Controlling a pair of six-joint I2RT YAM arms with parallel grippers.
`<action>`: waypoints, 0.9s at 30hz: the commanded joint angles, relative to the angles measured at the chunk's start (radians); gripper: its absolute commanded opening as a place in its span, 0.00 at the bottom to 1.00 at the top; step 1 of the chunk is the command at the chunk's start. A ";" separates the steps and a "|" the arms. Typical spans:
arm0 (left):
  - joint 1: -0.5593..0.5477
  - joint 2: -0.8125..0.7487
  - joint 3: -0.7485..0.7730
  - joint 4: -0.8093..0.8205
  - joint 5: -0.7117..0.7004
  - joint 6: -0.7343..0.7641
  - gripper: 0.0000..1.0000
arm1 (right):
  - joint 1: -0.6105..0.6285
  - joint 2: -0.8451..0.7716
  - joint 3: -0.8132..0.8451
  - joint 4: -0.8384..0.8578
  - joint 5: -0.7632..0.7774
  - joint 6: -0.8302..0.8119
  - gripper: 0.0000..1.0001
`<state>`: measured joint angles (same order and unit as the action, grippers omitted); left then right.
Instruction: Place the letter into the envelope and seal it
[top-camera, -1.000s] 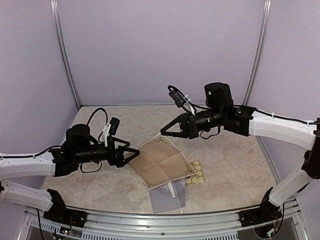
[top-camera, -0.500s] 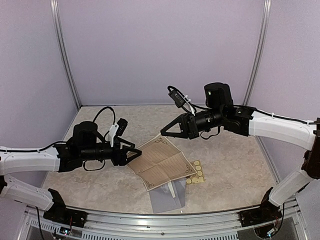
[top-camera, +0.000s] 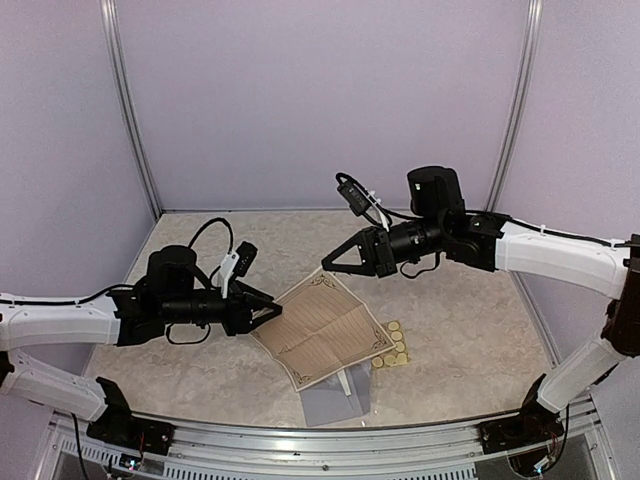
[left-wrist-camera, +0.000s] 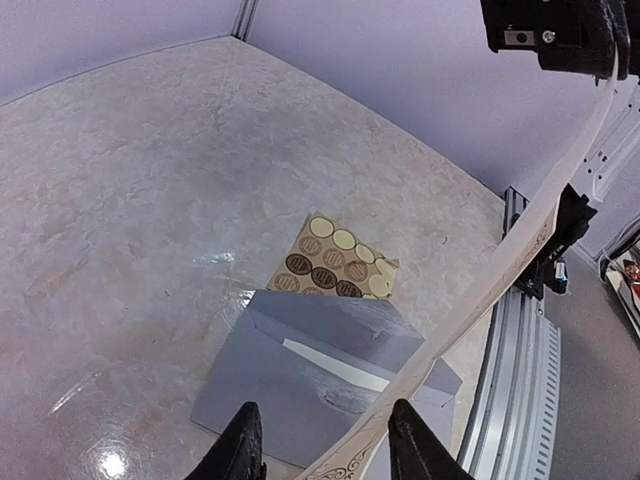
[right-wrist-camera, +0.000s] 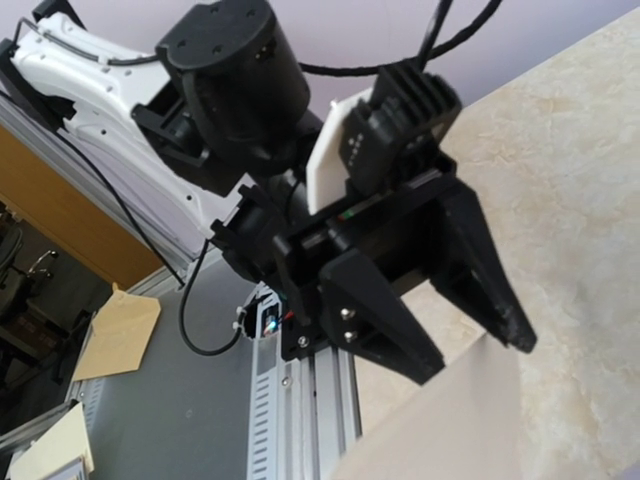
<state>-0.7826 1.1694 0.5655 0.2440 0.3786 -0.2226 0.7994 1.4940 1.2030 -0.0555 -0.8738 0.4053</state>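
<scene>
The tan letter (top-camera: 325, 325) with printed ornament hangs tilted above the table, its far corner pinched in my shut right gripper (top-camera: 326, 268). In the left wrist view the letter (left-wrist-camera: 520, 250) shows edge-on as a curved band. My left gripper (top-camera: 272, 312) is at the sheet's left corner. Its jaws stand apart around the edge, which lies close to the right finger (left-wrist-camera: 412, 440). In the right wrist view the left gripper (right-wrist-camera: 478, 360) straddles the letter (right-wrist-camera: 470, 430). The grey-lavender envelope (top-camera: 330, 400) (left-wrist-camera: 290, 370) lies flat underneath, flap open.
A small tan sheet of round stickers (top-camera: 392, 345) (left-wrist-camera: 335, 265) lies on the marble-patterned table just right of the envelope. The aluminium rail (top-camera: 330, 440) (left-wrist-camera: 515, 380) runs along the near edge. Lavender walls close in the back and sides.
My left gripper has moved right to the letter's left corner and its jaws have narrowed around the edge. The right arm and the held corner have stayed put.
</scene>
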 joint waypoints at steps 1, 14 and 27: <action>-0.018 -0.008 -0.014 -0.026 0.017 -0.011 0.39 | -0.020 0.015 -0.005 0.003 0.011 0.002 0.00; -0.049 0.006 -0.037 -0.028 0.020 -0.034 0.12 | -0.040 0.032 -0.010 0.003 0.010 0.012 0.00; -0.050 -0.023 -0.085 0.073 0.004 -0.105 0.00 | 0.016 0.027 -0.047 0.007 -0.025 0.030 0.00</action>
<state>-0.8265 1.1698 0.4999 0.2466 0.3851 -0.2970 0.7807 1.5211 1.1778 -0.0563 -0.8783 0.4225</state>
